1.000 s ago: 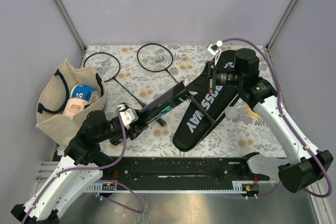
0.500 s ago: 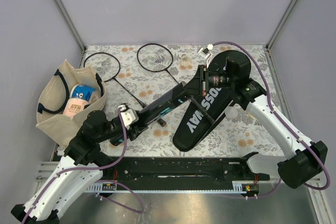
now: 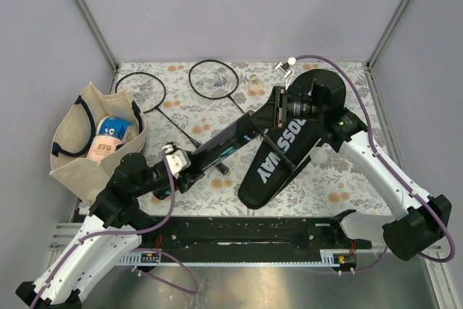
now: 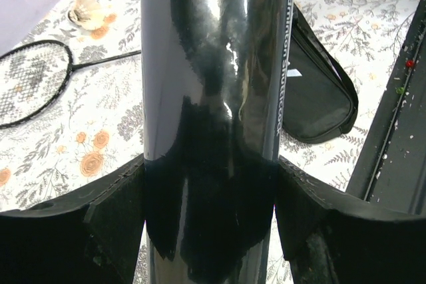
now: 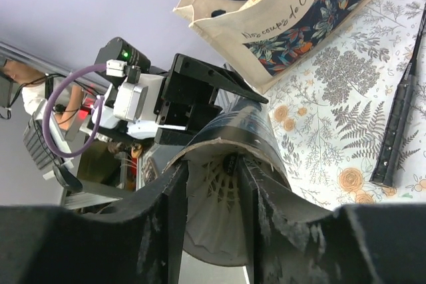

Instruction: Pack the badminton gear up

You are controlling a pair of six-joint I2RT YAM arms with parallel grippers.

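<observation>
At the far left the beige tote bag (image 3: 72, 157) sits upright and close beside the badminton gear. Just right of it, the left gripper (image 3: 187, 164) is clamped around the near end of the long black tube (image 3: 224, 142); the left wrist view shows both fingers (image 4: 116, 211) pressed against the tube's glossy sides. The tube slants away to the right, lifted off the floral table (image 3: 340, 186). Behind it, along the back of the table, lie the first racquet (image 3: 141, 92) and the second racquet (image 3: 215, 79), side by side, with a loose shuttlecock (image 3: 253, 85) just right of the second racquet's head. Further right, the right gripper (image 3: 273, 110) meets the tube's open far end. In the right wrist view its fingers reach into the mouth, partly spread, with a white shuttlecock in the tube (image 5: 219, 187) between them; I cannot tell whether they press on it. The black CROSSWAY cover (image 3: 278, 157) lies flat beneath the right arm.
</observation>
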